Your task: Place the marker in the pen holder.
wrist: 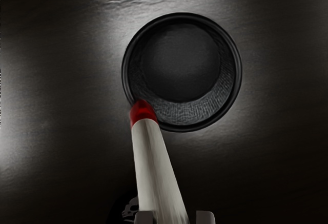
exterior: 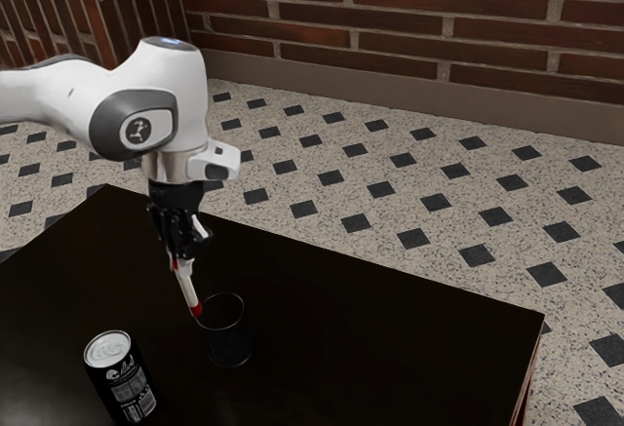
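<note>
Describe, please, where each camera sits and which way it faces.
Exterior view: at the arm's side, looking down across the table; the arm and gripper show.
Wrist view: on the arm's hand, looking down along the marker at the pen holder; fingertips show at its lower edge.
Both show the marker, pen holder, table and part of the can.

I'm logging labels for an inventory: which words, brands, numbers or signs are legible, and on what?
Black can: pale lettering and smaller print, too small to read.
Arm's joint: a round sign, no readable letters.
Marker, pen holder: none seen.
So there is no text that I can quote.
</note>
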Robot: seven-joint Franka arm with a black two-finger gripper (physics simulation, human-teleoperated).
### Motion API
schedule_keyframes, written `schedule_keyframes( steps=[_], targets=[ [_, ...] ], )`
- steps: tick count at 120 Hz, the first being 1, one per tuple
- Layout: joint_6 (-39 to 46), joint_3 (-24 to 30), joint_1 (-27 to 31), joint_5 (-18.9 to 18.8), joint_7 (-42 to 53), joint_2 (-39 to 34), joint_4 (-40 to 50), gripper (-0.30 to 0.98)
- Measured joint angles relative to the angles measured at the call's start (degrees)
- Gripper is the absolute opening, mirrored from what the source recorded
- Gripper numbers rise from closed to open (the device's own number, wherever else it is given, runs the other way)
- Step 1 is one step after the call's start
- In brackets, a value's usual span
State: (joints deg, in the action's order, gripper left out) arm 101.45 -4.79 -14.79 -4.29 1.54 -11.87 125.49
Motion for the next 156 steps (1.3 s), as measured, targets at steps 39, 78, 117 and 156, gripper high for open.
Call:
schedule_keyframes(
  steps=[39,78,117,156],
  targets=[
    [1.32,-0.42,0.36,-0.94,-1.41,0.17,-0.93,-0.10],
    [3.53,-0.44,0.58,-1.15,-2.32,3.10,-0.45,-0.10],
    [4.23,-0.40,0.55,-0.11,-2.12,3.78,-0.48,0.43],
    [-8.66,0.46,18.76,1.36,-1.51,9.44,-34.36,0.63]
  ],
)
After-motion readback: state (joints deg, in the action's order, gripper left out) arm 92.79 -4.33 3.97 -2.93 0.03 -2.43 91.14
